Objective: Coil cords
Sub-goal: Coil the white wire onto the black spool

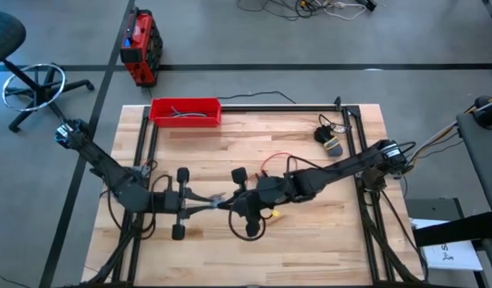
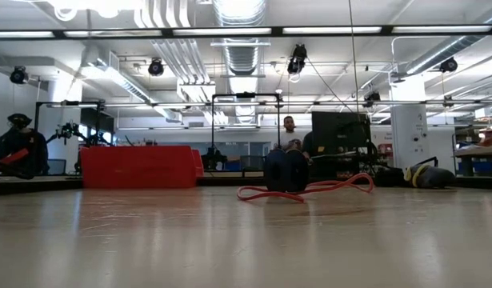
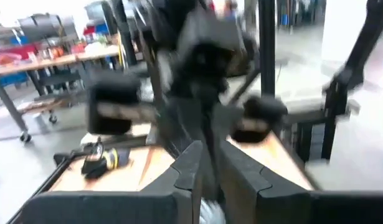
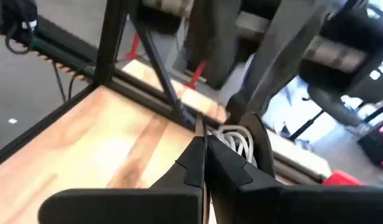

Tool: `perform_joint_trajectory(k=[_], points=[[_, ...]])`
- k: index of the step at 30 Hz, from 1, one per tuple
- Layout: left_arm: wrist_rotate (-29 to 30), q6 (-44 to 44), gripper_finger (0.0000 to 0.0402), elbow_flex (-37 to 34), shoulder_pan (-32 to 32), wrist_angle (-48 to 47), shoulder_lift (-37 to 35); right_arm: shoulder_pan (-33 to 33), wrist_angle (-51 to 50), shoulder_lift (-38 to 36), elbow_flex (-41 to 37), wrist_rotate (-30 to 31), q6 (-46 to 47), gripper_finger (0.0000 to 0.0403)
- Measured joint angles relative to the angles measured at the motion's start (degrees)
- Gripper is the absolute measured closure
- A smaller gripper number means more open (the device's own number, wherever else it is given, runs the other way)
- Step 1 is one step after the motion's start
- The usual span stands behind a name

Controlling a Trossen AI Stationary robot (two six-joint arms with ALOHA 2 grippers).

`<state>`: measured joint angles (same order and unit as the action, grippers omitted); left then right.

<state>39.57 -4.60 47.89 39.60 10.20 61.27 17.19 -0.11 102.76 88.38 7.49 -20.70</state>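
While the red cord (image 1: 271,162) lay loose mid-counter (image 1: 310,232), both pincers met over white cord (image 4: 231,138): the right pincer (image 4: 203,146) pinched its loops, the left pincer (image 3: 207,163) looked nearly pressed together, coiling unfinished.

Two dark, slim jointed arms — black cables trailing along them — each ending in blocky black fingers.

Bright overhead strip lights (image 2: 230,32), soft shadows, both wrist views motion-blurred.
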Motion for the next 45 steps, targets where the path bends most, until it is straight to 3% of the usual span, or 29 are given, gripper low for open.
perform_joint_trajectory(k=[4,8,16,23,31,39,45], points=[[0.3,1.6,0.0351,3.1,0.0,-8.7,1.1,0.0,-2.4,-0.2,1.7,2.0,-2.5,0.0402],[0.5,2.4,0.0350,4.0,0.1,-11.2,1.6,0.4,-3.4,-0.2,2.1,2.3,-5.1,0.0402],[2.8,0.3,0.0349,4.0,0.1,-11.2,1.5,1.3,-7.9,-0.2,2.2,9.1,-7.7,0.0403],[10.9,-0.4,0.0349,4.0,0.1,-13.0,1.5,2.1,-6.8,-0.2,2.2,9.5,-10.3,0.0403],[10.4,-1.3,0.0349,4.0,0.6,-17.5,1.4,2.1,-7.0,-0.2,2.3,10.3,-10.4,0.0403],[16.5,-1.6,0.0349,4.0,5.0,-22.5,-0.6,2.2,-6.8,-0.2,2.3,11.1,-10.1,0.0403],[17.7,0.8,0.0349,4.0,5.3,-26.7,-0.4,2.4,-5.1,-0.3,2.3,10.6,-9.9,0.0403]])
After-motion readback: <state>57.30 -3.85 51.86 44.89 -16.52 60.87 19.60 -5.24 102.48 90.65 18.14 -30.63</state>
